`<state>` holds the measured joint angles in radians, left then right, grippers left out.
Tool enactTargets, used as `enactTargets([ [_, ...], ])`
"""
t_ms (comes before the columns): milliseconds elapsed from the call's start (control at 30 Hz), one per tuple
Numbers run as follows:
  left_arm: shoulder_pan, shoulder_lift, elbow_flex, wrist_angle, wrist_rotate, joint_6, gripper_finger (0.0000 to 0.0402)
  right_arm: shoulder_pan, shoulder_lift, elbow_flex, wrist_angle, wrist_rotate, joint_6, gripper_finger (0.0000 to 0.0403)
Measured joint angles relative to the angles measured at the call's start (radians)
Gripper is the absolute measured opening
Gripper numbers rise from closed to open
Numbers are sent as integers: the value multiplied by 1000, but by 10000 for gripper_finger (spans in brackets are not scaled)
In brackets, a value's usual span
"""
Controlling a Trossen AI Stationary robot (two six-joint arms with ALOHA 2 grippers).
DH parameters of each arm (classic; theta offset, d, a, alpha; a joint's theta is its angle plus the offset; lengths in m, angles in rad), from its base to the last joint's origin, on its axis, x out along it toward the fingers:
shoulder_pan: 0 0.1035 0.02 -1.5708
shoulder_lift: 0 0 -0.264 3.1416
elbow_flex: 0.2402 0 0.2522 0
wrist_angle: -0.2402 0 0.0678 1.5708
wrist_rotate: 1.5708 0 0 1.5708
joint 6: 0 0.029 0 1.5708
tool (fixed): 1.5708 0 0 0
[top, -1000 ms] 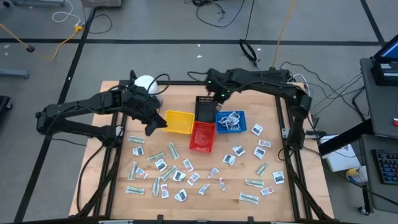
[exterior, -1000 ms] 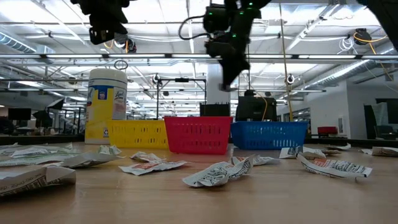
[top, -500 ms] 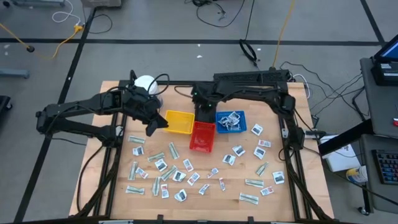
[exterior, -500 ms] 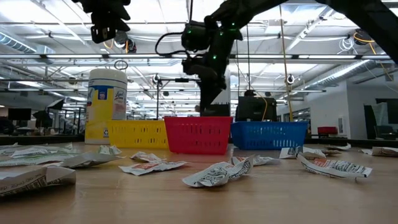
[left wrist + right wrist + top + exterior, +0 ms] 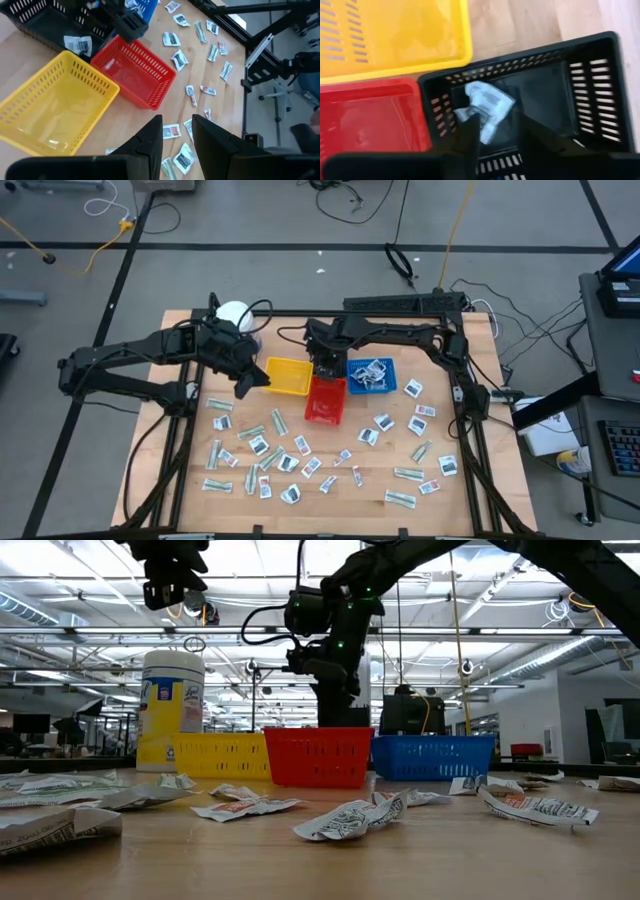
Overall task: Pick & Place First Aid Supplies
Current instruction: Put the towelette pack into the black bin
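Note:
My right gripper (image 5: 325, 363) hangs low over the black tray (image 5: 328, 345), fingers pointing down and open (image 5: 497, 127). A crumpled white packet (image 5: 485, 105) lies inside the black tray just below the fingertips, and the same packet (image 5: 77, 44) shows in the left wrist view. Many first aid packets (image 5: 290, 455) lie flat across the table's near half. My left gripper (image 5: 250, 383) hovers high beside the yellow tray (image 5: 288, 377), open with nothing between its fingers (image 5: 177, 132).
The red tray (image 5: 325, 400) sits in front of the black tray. The blue tray (image 5: 372, 376) to its right holds several packets. A white jar with a yellow label (image 5: 233, 315) stands at the far left. More packets (image 5: 415, 415) lie on the right side.
My right gripper has swung from above the black and blue trays' far side toward the table's left and near edge, and has sunk down into the mouth of the black tray.

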<state>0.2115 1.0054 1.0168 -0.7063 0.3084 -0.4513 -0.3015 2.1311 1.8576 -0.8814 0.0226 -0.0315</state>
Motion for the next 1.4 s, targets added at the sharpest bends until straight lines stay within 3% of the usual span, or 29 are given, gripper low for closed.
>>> enactTargets([
  [133,0,0,0,0,4,-63,108,-3,0,0,0,2,0,169],
  [267,0,0,0,-13,3,-264,108,-8,-12,-1,1,0,43,200],
  [433,-13,0,0,-110,-28,-564,108,-32,-72,0,4,2,98,207],
  [700,-60,0,0,-478,-87,-887,108,-66,-163,-1,2,-2,39,202],
  [967,-147,19,0,-679,-132,-1009,108,-82,-200,-1,46,-2,-47,201],
  [1167,-268,117,0,-710,-253,-1063,108,-84,-204,-1,41,-2,-63,201],
  [1400,-345,222,0,-710,-312,-1129,109,-83,-204,-1,30,-7,-63,201],
])
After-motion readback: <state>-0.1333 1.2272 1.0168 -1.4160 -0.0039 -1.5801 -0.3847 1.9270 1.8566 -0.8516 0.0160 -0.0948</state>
